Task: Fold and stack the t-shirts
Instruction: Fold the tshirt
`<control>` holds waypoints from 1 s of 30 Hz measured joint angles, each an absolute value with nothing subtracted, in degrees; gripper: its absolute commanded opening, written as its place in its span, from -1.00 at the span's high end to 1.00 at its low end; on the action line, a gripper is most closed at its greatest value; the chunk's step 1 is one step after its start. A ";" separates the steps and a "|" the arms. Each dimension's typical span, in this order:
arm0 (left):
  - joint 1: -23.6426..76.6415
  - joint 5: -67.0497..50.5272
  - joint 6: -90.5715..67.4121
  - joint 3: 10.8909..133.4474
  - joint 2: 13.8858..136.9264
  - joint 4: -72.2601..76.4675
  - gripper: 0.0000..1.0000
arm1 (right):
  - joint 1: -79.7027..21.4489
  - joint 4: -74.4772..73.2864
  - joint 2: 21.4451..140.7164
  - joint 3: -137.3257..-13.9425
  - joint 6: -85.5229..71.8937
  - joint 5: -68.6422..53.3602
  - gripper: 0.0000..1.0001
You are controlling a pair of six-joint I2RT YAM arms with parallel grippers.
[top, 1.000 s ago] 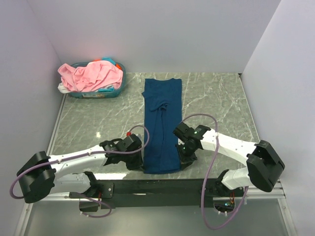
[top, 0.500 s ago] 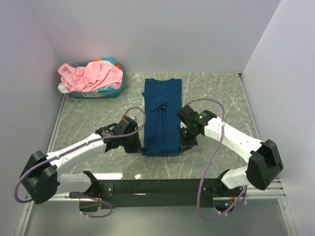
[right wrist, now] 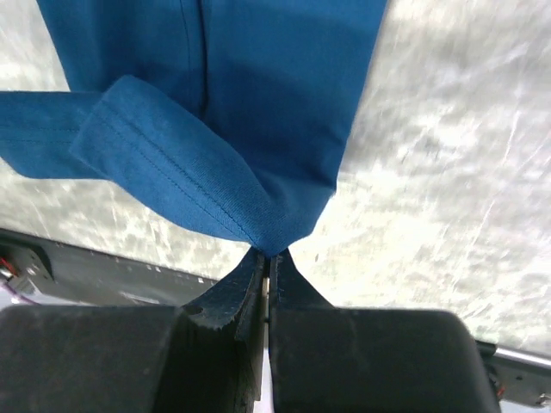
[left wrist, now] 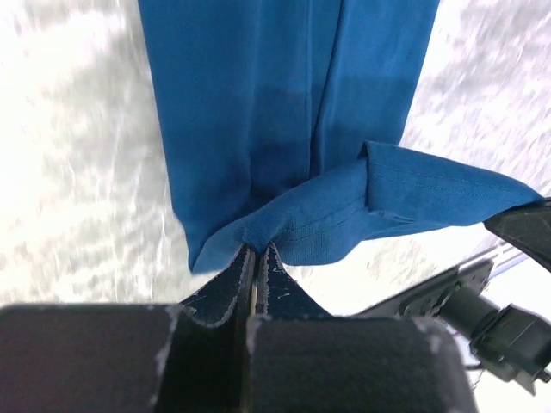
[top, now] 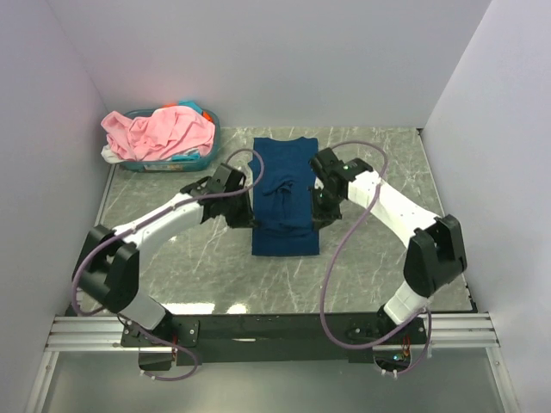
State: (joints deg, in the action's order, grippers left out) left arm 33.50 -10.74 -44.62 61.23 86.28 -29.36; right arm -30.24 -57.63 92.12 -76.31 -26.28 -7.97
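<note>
Left gripper (left wrist: 256, 258) and right gripper (right wrist: 269, 262) each pinch a stitched hem corner of the soft blue shirt (top: 284, 237), a narrow folded strip on marbled table (top: 198, 267).

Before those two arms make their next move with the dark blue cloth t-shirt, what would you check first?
1. Is the left gripper shut on a hem corner of the dark blue cloth t-shirt? Ok.
2. Is the right gripper shut on the other hem corner? Ok.
3. Are both grippers about level across the shirt? Ok.
4. Is the lifted hem flat between them? Not ok: it bunches near both pinches.
5. Is the teal plastic basket apart from the fold? Ok.
</note>
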 measured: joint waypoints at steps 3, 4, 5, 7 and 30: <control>31.88 -11.49 -43.62 65.30 90.54 -28.77 0.99 | -28.40 -57.69 95.77 -80.79 -25.08 -7.70 1.00; 31.33 -11.77 -43.27 66.94 92.36 -28.42 0.99 | -27.81 -57.71 97.08 -82.35 -24.60 -7.51 1.00; 30.89 -11.86 -43.05 68.55 94.00 -28.16 0.99 | -27.24 -57.74 98.41 -83.81 -24.18 -7.29 1.00; 30.02 -12.03 -42.63 71.57 97.25 -27.49 0.99 | -26.09 -57.80 101.03 -86.83 -23.31 -6.92 1.00; 22.02 -15.66 -42.63 87.15 117.51 -25.93 0.54 | -19.44 -59.53 127.48 -114.58 -17.91 -7.33 0.88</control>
State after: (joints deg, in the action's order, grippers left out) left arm 22.02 -15.66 -42.63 87.15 117.51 -25.93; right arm -19.44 -59.53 127.48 -114.59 -17.91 -7.33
